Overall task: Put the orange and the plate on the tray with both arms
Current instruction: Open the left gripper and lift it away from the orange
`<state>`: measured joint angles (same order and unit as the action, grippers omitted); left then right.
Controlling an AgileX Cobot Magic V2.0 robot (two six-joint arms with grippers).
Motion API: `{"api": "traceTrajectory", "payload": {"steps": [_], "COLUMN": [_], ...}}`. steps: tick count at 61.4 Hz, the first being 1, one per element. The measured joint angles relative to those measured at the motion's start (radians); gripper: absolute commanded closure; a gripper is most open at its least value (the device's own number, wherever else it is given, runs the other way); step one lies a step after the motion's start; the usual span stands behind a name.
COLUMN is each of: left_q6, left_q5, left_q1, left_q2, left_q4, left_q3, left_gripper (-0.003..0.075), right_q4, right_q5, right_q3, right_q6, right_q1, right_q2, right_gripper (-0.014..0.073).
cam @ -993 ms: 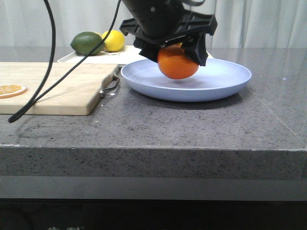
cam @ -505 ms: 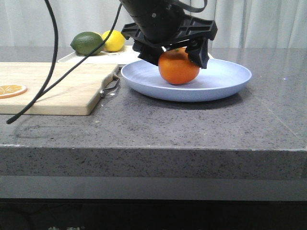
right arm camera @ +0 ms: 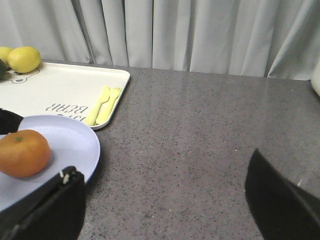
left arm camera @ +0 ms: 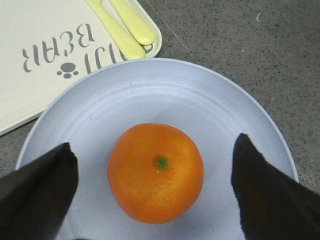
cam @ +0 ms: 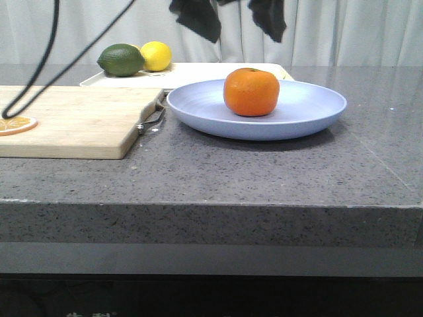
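Observation:
The orange sits free on the pale blue plate, which rests on the grey counter. The cream tray lies just behind the plate. My left gripper is open and empty, straight above the orange and well apart from it. In the left wrist view the orange lies on the plate between the spread fingers of that gripper, with the tray beyond. My right gripper is open and empty over bare counter beside the plate; the orange and the tray show there too.
A wooden cutting board with a dried orange slice lies left of the plate. An avocado and a lemon sit at the tray's far left. Yellow cutlery lies on the tray's near corner. A black cable hangs over the board.
My left gripper lowered the orange onto the plate, opened and let it go, then rose straight up. The orange now rests on the plate.

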<state>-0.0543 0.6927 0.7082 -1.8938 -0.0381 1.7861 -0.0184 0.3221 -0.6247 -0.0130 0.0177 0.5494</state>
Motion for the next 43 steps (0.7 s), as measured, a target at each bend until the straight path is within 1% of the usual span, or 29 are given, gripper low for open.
{"api": "traceTrajectory", "payload": {"steps": [6,9,14,27,33,43], "left_q6": [0.000,0.000,0.000,0.000,-0.002,-0.006], "left_q5": [0.031,0.043,0.066,0.165,0.189,0.217], "left_q1": [0.000,0.000,0.000,0.000,-0.010,-0.077], "left_q2": [0.009,0.011,0.011,0.027,0.055,0.134], "left_q4": [0.006,0.008,0.010,0.057,0.066,0.066], "left_q3": [0.006,0.007,0.007,0.011,0.012,-0.013], "left_gripper": [0.0517,0.0606,0.0730,0.0738,0.0738,0.0738], "right_q4": [0.000,0.000,0.000,0.000,0.000,0.000], "right_q5": [0.000,0.000,0.000,0.000,0.000,0.000], "right_q3": [0.000,0.000,0.000,0.000,0.000,0.000], "right_q6": [0.000,0.000,0.000,0.000,0.000,0.000], "right_q1": [0.000,0.000,0.000,0.000,0.000,0.000], "right_q2": [0.000,0.000,0.000,0.000,0.000,0.000], "right_gripper": [-0.0057,-0.0057,-0.0057,-0.0057,-0.0057,-0.0057]}}
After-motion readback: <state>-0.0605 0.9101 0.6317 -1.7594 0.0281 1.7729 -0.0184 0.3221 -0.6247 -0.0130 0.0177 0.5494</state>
